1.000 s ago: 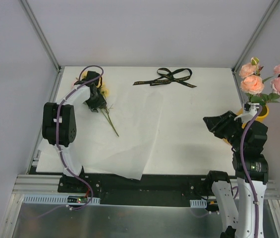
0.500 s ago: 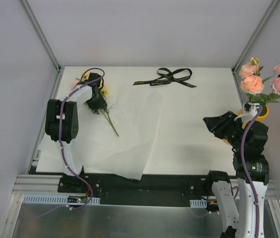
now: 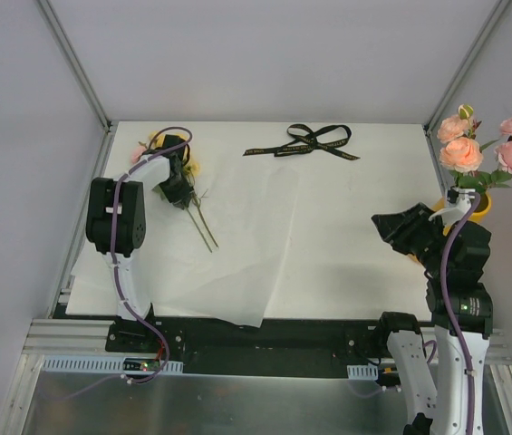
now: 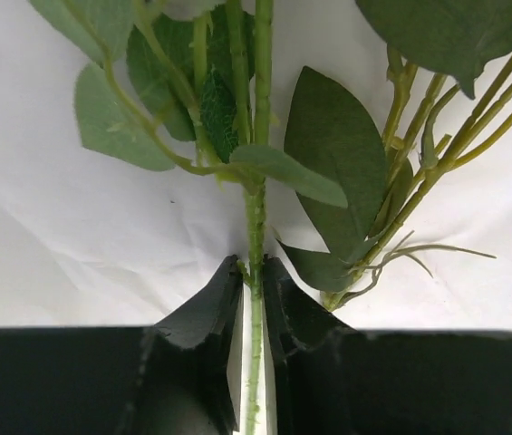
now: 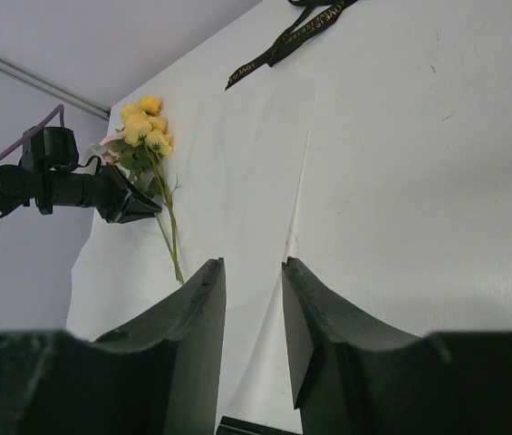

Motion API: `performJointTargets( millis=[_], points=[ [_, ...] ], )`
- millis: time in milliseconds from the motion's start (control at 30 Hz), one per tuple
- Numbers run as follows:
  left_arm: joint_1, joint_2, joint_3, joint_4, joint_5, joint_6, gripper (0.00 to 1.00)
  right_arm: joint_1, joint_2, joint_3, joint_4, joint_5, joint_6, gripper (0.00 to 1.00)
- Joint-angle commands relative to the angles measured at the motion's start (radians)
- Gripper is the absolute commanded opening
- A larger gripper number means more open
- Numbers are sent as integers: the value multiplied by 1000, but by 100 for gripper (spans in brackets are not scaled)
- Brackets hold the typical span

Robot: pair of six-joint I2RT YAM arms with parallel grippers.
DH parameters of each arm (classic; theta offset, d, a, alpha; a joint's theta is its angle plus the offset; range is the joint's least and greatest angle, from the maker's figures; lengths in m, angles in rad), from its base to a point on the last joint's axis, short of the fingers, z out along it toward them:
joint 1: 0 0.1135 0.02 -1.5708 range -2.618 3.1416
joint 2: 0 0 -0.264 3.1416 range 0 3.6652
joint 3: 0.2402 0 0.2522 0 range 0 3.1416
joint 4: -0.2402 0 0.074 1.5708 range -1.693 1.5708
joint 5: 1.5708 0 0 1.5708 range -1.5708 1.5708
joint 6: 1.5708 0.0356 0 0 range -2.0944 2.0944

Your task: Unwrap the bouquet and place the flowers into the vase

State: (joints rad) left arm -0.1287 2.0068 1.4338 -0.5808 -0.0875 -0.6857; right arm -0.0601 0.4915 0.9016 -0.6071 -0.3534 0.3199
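The left tool (image 4: pixel 254 272), reaching far forward, pinches a flower stem (image 4: pixel 256 204); the right tool (image 5: pixel 254 268) hovers, jaws apart.

The left claw (image 4: pixel 253 270) has closed from a wider gap onto a single green stem (image 4: pixel 256 208) of the flowers (image 3: pixel 192 169) lying on the white paper (image 3: pixel 246 245). Seen from above, the left arm's black elbow (image 3: pixel 115 222) has edged slightly rightward and farther away. Two stems now splay below the claw where one showed before.
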Motion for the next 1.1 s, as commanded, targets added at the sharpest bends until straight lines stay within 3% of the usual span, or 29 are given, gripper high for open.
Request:
performJointTargets(
  millis=[0,33,467,633,700,867,967,1067],
  points=[
    [12,-3,28,-10,-6,29,4,5,-4,63,-5,-5,-5,38],
    [11,-17,27,-10,-11,35,0,5,-7,72,-9,-9,-5,38],
    [11,-316,20,-19,-83,84,0,5,-5,125,-66,19,5,41],
    [12,-430,22,-25,-40,132,0,6,24,108,-23,-76,70,44],
    [12,-483,20,-22,62,167,0,6,70,111,-25,-120,97,44],
    [9,-591,-15,4,513,299,0,58,148,82,76,-161,177,45],
    [-9,-673,-84,36,691,368,0,178,197,76,139,-86,208,46],
    [-81,-759,-151,84,753,426,0,359,271,79,211,28,243,48]
  ],
)
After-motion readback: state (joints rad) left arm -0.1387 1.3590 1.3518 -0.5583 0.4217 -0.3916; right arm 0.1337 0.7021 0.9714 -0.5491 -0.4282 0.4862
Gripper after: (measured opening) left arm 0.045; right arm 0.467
